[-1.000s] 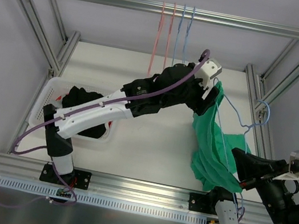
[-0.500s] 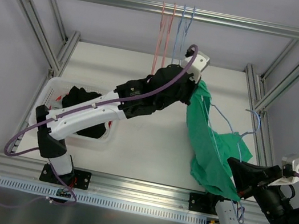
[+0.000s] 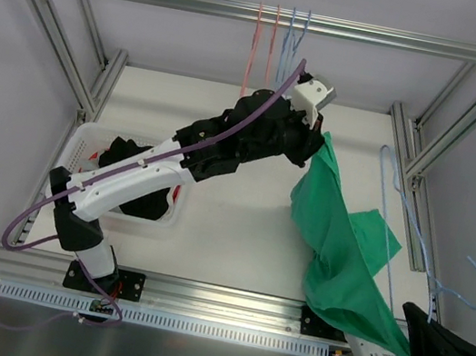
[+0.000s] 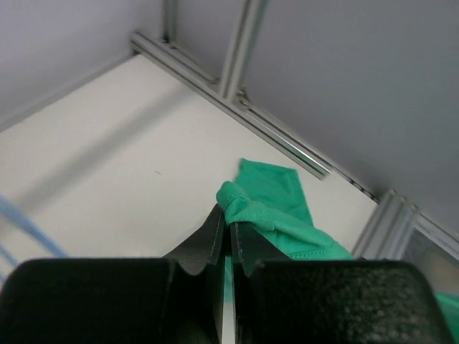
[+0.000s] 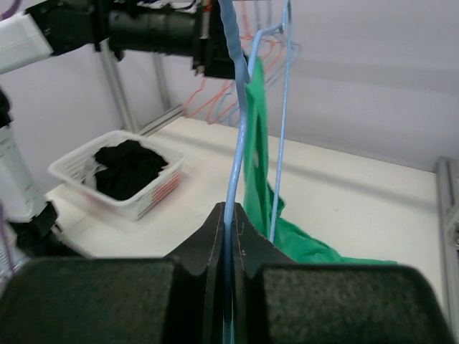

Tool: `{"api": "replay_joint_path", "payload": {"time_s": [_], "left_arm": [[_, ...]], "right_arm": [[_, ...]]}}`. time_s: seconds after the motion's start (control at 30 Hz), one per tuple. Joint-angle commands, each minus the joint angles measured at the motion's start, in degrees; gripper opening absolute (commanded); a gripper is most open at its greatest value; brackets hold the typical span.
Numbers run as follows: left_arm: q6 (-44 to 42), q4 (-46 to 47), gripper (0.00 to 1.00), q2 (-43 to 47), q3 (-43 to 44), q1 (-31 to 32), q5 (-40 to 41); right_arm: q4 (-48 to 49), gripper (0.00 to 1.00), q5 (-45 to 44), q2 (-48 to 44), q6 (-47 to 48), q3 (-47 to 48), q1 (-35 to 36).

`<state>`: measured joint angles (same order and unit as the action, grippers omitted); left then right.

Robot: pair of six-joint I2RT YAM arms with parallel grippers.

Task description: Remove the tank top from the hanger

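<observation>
We see left gripper (image 4: 229,215) pinching tank top (image 3: 337,242) at 11 o'clock | right gripper (image 5: 229,222) clamps hanger (image 5: 239,143) | hanger now dragged toward 4 o'clock

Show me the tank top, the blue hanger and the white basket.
tank top (image 3: 337,242), top view, middle of the cloth
blue hanger (image 5: 238,143), right wrist view, wire shaft
white basket (image 3: 70,153), top view, left rim

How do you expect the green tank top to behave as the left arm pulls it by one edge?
Probably floppy: the tank top sags in folds below the left tool rather than holding its shape. Likely light, since a pinch of one edge lifts it. It may snag on the thin wire hanger in the right tool.
</observation>
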<state>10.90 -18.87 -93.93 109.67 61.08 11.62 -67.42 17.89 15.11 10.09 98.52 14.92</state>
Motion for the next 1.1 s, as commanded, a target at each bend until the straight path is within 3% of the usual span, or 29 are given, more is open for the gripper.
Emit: {"api": "replay_joint_path", "payload": {"time_s": [0.0, 0.1, 0.13, 0.27, 0.3, 0.4, 0.43, 0.5, 0.53, 0.67, 0.7, 0.77, 0.8, 0.9, 1.0, 1.03, 1.07], "left_arm": [[-1.23, 6.21, 0.0, -0.29, -2.6, -0.52, -18.18], [-1.4, 9.45, 0.0, 0.32, -8.82, 0.61, -30.31], [-2.45, 10.25, 0.0, 0.59, -11.12, 1.14, -34.08], [-2.55, 16.22, 0.0, 2.08, -26.65, 4.39, -38.93], [-1.94, 18.59, 0.0, 2.08, -28.87, 4.66, -40.34], [0.7, 23.26, 0.0, 2.17, -37.64, 6.5, -42.12], [1.84, 25.27, 0.0, 2.17, -39.6, 7.03, -41.77], [3.16, 26.69, 0.0, 2.61, -44.25, 7.91, -38.61], [4.3, 27.22, 0.0, 2.87, -45.67, 8.7, -37.29], [6.85, 29.68, 0.0, 5.33, -52.69, 10.55, -31.32], [7.38, 29.68, 0.0, 5.77, -53.58, 11.16, -26.87], [9.22, 29.16, 0.0, 7.09, -55.95, 12.22, -22.97], [9.93, 28.63, 0.0, 7.62, -56.49, 12.48, -18.6], [12.04, 27.23, 0.02, 10.34, -58.86, 13.19, -12.17], [12.04, 26.0, 0.18, 13.06, -60.27, 13.54, -9.25], [11.96, 25.64, 0.4, 14.2, -60.45, 13.54, -8.2], [11.78, 25.21, 0.5, 14.65, -60.62, 13.63, -7.93]], "right_arm": [[12.19, 0.0, -13.58, -3.76, -3.65, -7.96, 0.46], [32.91, 0.0, -14.55, -9.04, -8.74, -23.86, 0.55], [45.49, 0.0, -14.64, -9.92, -9.55, -28.25, 0.55], [80.7, 0.0, -12.44, -5.2, -9.91, -48.8, 0.46], [96.18, 0.0, -12.88, -3.7, -9.56, -51.56, 0.46], [121.89, 0.0, -15.68, 3.76, -6.15, -59.21, 0.46], [124.78, 0.0, -15.52, 5.44, -1.17, -59.93, 0.55], [124.03, 0.0, -15.95, 7.9, 2.47, -59.5, 0.55], [118.71, 0.0, -16.04, 7.48, 3.35, -59.84, 0.55], [107.45, 0.0, -17.45, -0.15, 4.77, -66.87, 0.46], [91.14, 0.0, -17.54, -4.52, 4.16, -66.53, 0.55], [70.43, 0.0, -15.27, -7.54, 1.61, -60.49, 0.55], [55.53, 0.0, -13.6, -8.77, 0.56, -58.64, 0.46], [43.72, 0.01, -14.03, -8.35, -3.93, -55.2, 0.46], [42.37, 0.0, -13.32, -1.52, -3.94, -49.85, 0.46], [42.19, 0.0, -12.28, 4.69, -3.5, -47.39, 0.46], [42.28, 0.0, -11.66, 8.14, -3.15, -42.06, 0.55]]}}
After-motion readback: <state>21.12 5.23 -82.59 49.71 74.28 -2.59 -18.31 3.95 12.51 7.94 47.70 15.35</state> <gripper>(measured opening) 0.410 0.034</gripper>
